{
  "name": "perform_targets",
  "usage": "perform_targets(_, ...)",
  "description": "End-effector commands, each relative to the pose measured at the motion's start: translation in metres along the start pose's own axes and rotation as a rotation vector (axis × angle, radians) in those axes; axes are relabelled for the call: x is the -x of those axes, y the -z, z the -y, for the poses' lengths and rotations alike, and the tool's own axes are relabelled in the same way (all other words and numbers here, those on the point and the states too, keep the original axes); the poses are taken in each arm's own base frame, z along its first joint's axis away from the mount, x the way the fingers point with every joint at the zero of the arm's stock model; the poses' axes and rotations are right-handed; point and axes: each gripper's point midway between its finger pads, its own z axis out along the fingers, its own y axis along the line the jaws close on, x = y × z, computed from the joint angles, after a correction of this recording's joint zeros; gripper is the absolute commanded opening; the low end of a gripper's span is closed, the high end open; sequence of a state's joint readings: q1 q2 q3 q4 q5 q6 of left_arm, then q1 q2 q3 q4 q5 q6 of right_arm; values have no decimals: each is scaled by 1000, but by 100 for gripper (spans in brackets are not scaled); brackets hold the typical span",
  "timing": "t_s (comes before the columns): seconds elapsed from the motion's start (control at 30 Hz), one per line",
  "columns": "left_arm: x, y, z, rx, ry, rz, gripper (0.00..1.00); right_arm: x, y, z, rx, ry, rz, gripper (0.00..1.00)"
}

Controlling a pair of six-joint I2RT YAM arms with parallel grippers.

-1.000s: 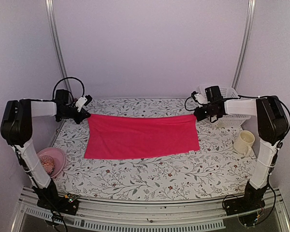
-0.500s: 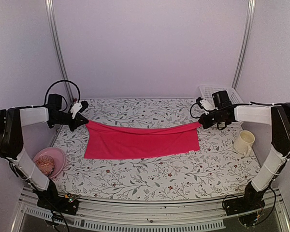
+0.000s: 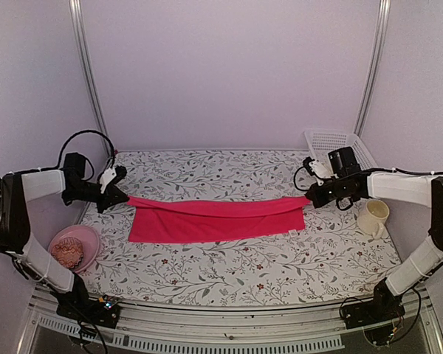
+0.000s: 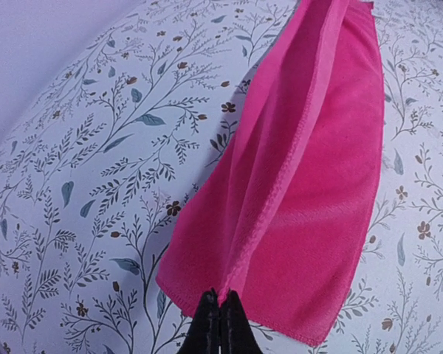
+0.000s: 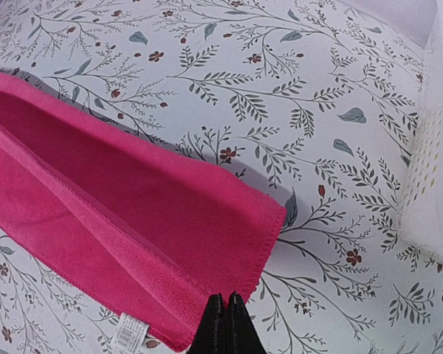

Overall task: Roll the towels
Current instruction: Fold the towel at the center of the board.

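Nearest you, the pink bowl (image 3: 88,236) sat partly behind your left arm (image 3: 37,247); mid-table the pink towel (image 3: 214,221) lay with its far edge lifted, left gripper (image 3: 122,198) and right gripper (image 3: 308,199) each clamped tight on a corner; the white basket (image 3: 340,140) beyond was partly hidden

pink towel (image 3: 214,225) | far edge pulled toward near side | narrower

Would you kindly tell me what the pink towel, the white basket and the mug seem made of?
The pink towel is probably soft microfibre or terry: matte fuzzy nap, stitched hem. The white basket is likely moulded plastic, given its regular grid of holes. The mug is perhaps glazed ceramic, cream and smooth, though plastic is possible.
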State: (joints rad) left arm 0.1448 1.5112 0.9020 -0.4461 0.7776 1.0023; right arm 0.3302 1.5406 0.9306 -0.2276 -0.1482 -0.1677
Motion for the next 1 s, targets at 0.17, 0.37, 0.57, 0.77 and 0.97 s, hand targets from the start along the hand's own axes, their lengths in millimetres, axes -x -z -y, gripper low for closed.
perform_targets(0.17,-20,2,37,-139,0,-27,0,-24,6,-14,-6,-40,-39,2)
perform_targets(0.37,-32,-1,49,-191,11,-62,0,-48,-9,-19,-4,-55,-115,2)
perform_targets(0.57,-51,-7,54,-224,22,-124,0,-60,-12,-20,-13,-63,-152,2)
perform_targets(0.77,-71,-12,60,-250,30,-193,0,-77,-16,-28,-6,-59,-200,2)
perform_targets(0.97,-82,-15,62,-253,38,-231,0,-91,-22,-25,-32,-70,-250,2)
